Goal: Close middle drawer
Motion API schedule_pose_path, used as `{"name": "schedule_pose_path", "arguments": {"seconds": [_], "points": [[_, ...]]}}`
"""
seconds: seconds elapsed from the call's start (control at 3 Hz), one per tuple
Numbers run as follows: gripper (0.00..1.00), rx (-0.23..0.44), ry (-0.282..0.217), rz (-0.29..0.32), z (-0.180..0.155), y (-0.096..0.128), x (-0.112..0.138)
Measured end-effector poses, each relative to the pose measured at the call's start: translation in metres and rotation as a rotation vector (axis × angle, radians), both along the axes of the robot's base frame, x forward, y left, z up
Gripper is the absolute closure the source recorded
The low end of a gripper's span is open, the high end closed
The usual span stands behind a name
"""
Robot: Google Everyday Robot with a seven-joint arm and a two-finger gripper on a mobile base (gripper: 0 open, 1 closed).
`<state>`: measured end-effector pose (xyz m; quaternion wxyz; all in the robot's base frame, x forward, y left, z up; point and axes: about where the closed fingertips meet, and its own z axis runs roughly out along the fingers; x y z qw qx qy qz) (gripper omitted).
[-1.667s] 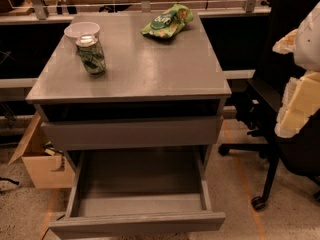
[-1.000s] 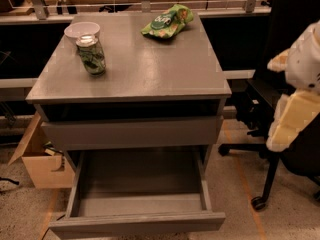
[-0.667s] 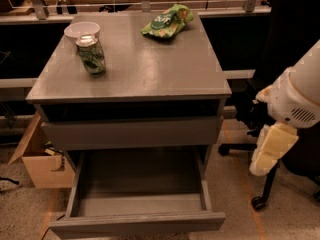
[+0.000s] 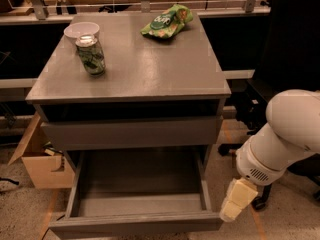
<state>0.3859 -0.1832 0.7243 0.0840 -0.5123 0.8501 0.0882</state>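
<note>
The middle drawer is a wide, shallow grey drawer pulled far out of the grey cabinet, low in the camera view. Its box is empty inside, and its plain front panel runs along the bottom edge of the view. Above it, another grey drawer front sits pushed in. My gripper, cream-coloured on a white arm, hangs just right of the open drawer's front right corner, close to it and pointing down towards the floor.
On the cabinet top stand a green can, a white bowl and a green snack bag. A cardboard box sits on the floor at the left. A black office chair stands at the right behind my arm.
My arm has swung down and to the left, from chair height at the right edge to beside the open drawer's front right corner. The drawer has not moved.
</note>
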Motion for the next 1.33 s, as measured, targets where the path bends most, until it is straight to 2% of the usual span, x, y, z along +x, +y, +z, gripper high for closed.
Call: {"name": "schedule_pose_path", "arguments": {"seconds": [0.33,0.67,1.33], "points": [[0.00,0.000,-0.001,0.001,0.001,0.000,0.000],[0.16,0.001,0.030,-0.023,-0.033,0.008,-0.007],[0.62,0.002,0.166,-0.083,-0.149,0.036,-0.031]]}}
